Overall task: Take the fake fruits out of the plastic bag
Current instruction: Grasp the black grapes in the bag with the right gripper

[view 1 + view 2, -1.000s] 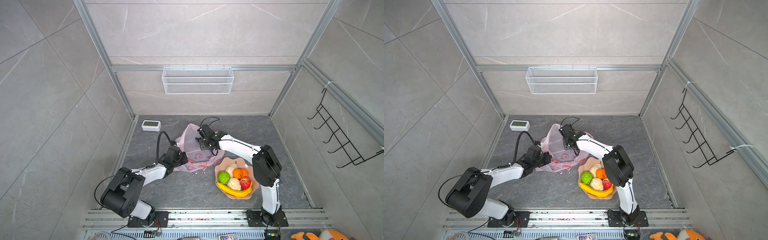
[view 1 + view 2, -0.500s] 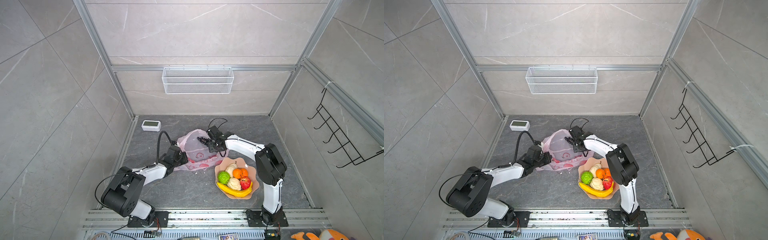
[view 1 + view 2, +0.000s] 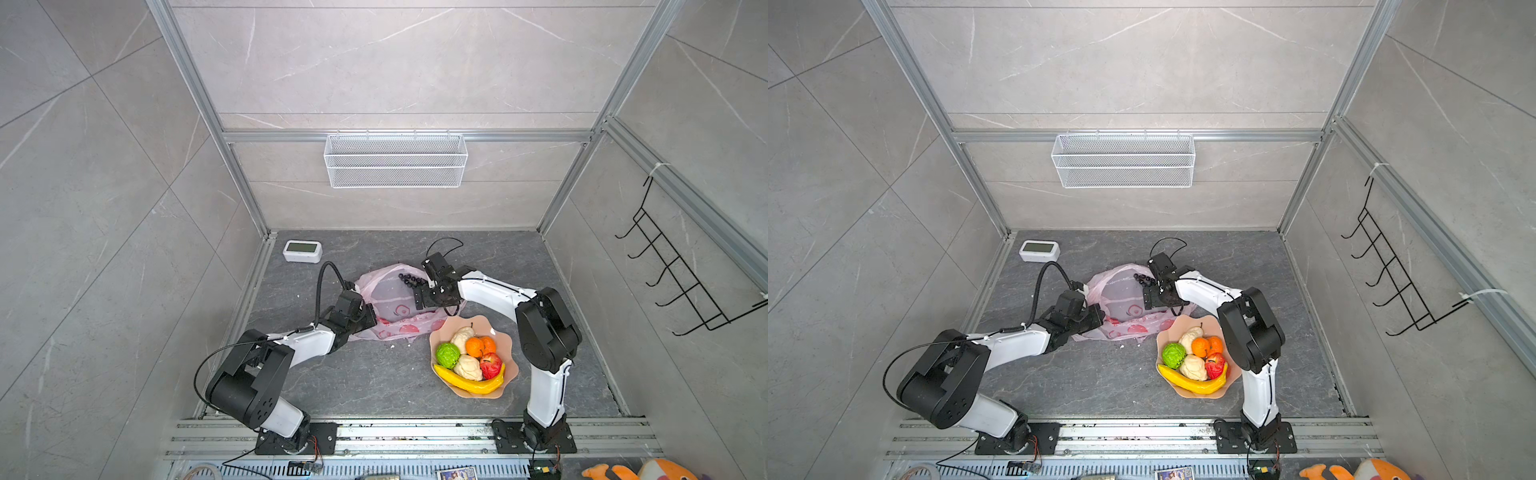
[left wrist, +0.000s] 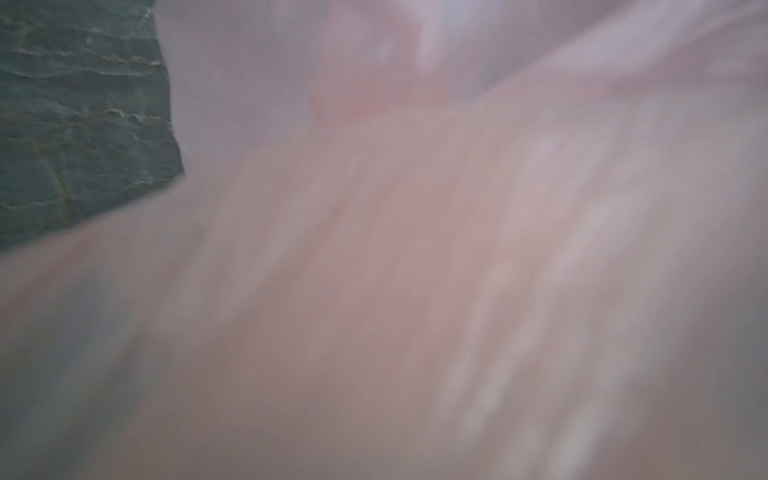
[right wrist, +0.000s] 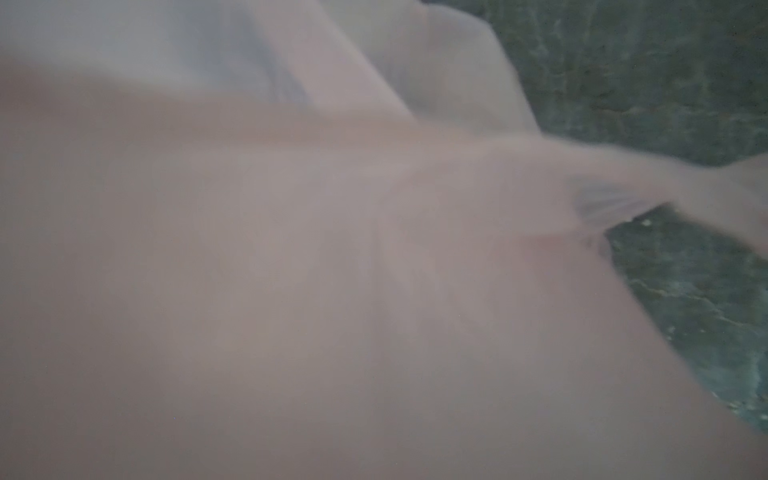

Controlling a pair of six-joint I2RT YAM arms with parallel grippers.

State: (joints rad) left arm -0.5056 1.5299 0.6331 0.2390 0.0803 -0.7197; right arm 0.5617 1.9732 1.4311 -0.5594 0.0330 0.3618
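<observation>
The pale pink plastic bag [image 3: 392, 305] [image 3: 1123, 305] lies slumped on the dark floor. My left gripper [image 3: 369, 316] [image 3: 1099, 316] is shut on its left edge. The dark grape bunch [image 3: 410, 280] [image 3: 1145, 279] rests at the bag's far right rim, right beside my right gripper [image 3: 420, 287] [image 3: 1152, 289], whose jaws are shut on the bag's right edge. Bag plastic [image 4: 415, 249] [image 5: 291, 249] fills both wrist views and hides the jaws. A green ball [image 3: 447, 354], two oranges [image 3: 473, 347], an apple [image 3: 490, 365], two cream lumps [image 3: 468, 368] and a banana [image 3: 469, 384] sit in the peach dish [image 3: 512, 351].
A white clock [image 3: 302, 250] stands at the back left of the floor. A wire basket [image 3: 395, 160] hangs on the back wall and a black hook rack [image 3: 681, 282] on the right wall. An orange plush toy [image 3: 648, 471] lies beyond the front rail.
My right gripper drew back to the right out of the bag's middle, pulling the bag's right edge along. The bag sagged flatter. The left arm stayed put.
</observation>
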